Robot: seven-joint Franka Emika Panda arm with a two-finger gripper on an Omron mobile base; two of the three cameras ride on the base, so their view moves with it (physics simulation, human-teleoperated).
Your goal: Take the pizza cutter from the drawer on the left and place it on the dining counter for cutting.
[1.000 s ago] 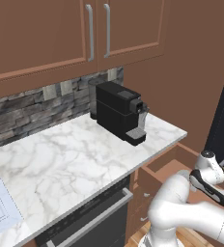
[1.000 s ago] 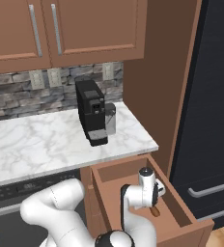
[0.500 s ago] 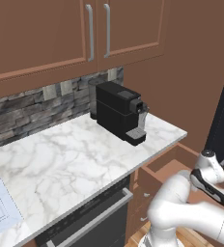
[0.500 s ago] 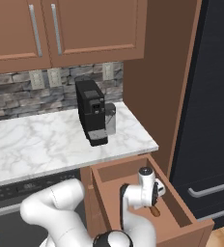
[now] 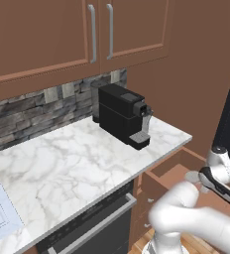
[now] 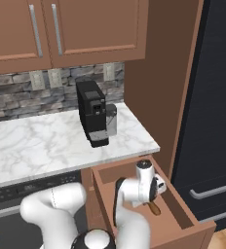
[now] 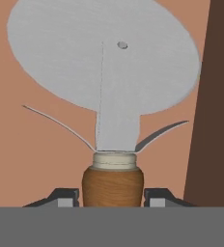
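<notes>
Pizza cutter (image 7: 109, 87) is held in the gripper, being lifted off the floor of the open drawer (image 6: 178, 214), and from the hand's own camera its long axis runs straight from six o'clock to twelve: brown wooden handle nearest, round grey wheel blade beyond, close to the drawer wall at three o'clock. The gripper (image 7: 111, 198) sits right over the handle end, one dark fingertip on either side of the wood, partly closed and apparently pinching it. From behind, the brown handle tip pokes out just below the hand. Continuing straight up looks like the sensible next move, keeping the wheel off that wall. Farther back, a black coffee machine (image 6: 93, 119) stands on the marble worktop (image 6: 37, 141).
</notes>
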